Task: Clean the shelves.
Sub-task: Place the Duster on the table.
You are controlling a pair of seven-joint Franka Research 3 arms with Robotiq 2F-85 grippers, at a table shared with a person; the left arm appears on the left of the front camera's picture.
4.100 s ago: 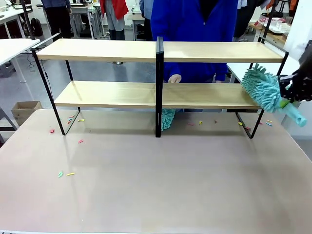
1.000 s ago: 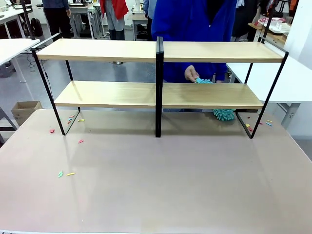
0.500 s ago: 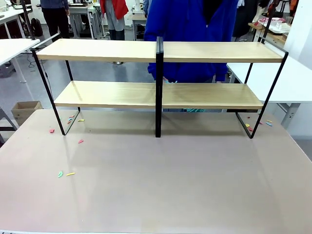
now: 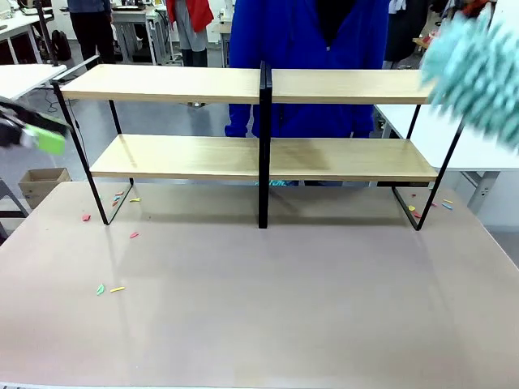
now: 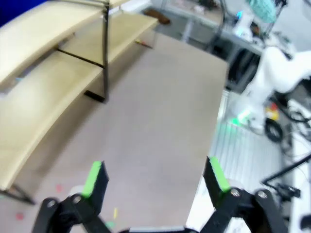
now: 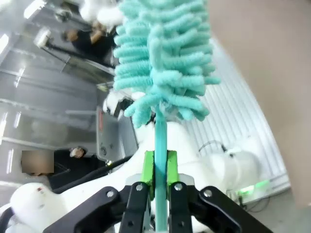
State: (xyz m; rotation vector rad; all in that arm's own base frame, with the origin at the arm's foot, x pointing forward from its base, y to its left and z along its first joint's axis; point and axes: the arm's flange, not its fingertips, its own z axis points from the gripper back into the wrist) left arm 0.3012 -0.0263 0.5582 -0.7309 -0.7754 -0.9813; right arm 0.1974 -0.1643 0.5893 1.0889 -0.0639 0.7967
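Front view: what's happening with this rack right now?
The right gripper is shut on a teal duster, raised near the right end of the top shelf. The left gripper is open, off the rack's left end. A person in blue stands behind the rack. Coloured scraps lie on the table.

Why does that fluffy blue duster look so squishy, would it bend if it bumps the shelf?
The duster probably squashes easily: its head is soft, loose tufts. It likely weighs little, since a thin handle carries it. The shelves look stiff, so they shouldn't give.
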